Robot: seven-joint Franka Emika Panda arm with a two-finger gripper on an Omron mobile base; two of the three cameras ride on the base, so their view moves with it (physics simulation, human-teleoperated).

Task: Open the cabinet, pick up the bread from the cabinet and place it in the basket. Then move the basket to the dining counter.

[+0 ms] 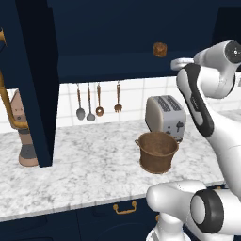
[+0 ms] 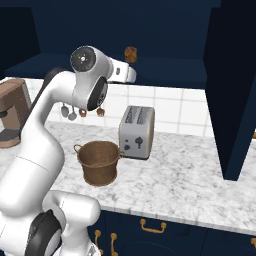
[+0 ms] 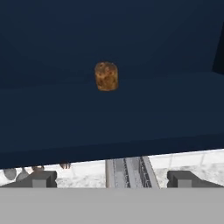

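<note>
Cabinet (image 1: 94, 61): doors swung open. Bread (image 3: 106, 76): on cabinet shelf, upright, ahead of gripper (image 3: 112, 178), apart from it. Gripper: jaws spread wide, nothing held. Basket (image 1: 156, 151): on worktop (image 1: 84, 169), just before toaster (image 1: 165, 116).

There is one small golden-brown lump of bread (image 3: 106, 76) on the shelf of one dark navy wall cabinet (image 1: 122, 66). On the white marble desk (image 1: 94, 174) stand one round brown woven basket (image 1: 157, 151) and one silver two-slot toaster (image 1: 165, 116). Four metal utensils (image 1: 98, 101) hang on the tiled wall. One brown coffee machine (image 2: 11, 112) stands on the desk.
</note>
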